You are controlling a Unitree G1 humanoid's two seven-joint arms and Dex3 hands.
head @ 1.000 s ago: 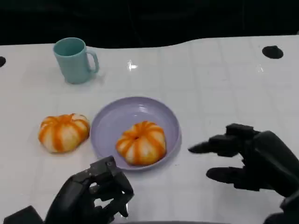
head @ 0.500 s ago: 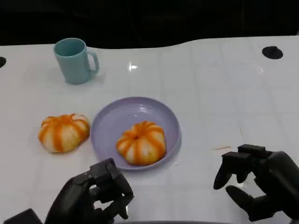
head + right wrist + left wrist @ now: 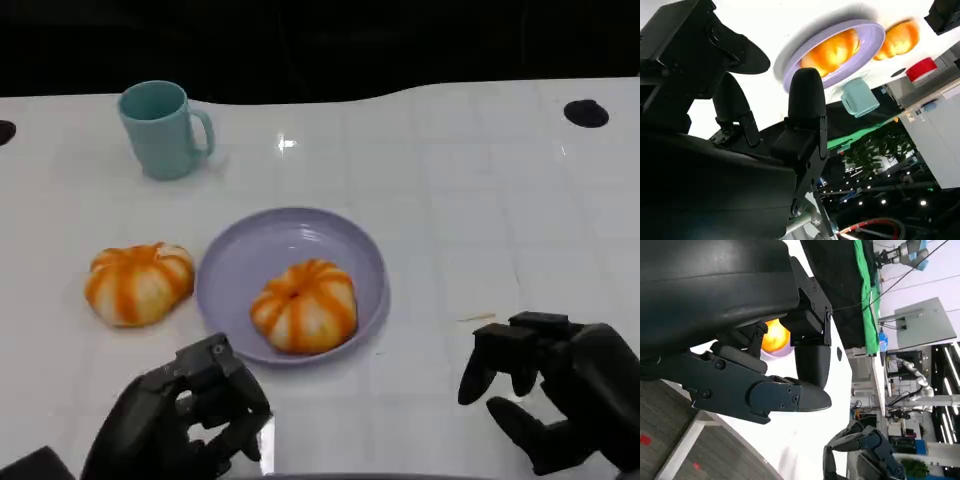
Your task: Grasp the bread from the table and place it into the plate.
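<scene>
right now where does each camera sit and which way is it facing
Head view: high on the robot, looking down at the table; left hand and right hand show low.
Left wrist view: behind the left hand, turned sideways, looking past its fingers.
Right wrist view: behind the right hand, inverted, facing the plate.
Shared: the bread in the plate and the plate.

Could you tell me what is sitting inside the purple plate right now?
One orange-striped bread lies in the purple plate, toward its near right side. The plate's surface under that bread is covered. A second bread rests on the table outside the plate.
</scene>
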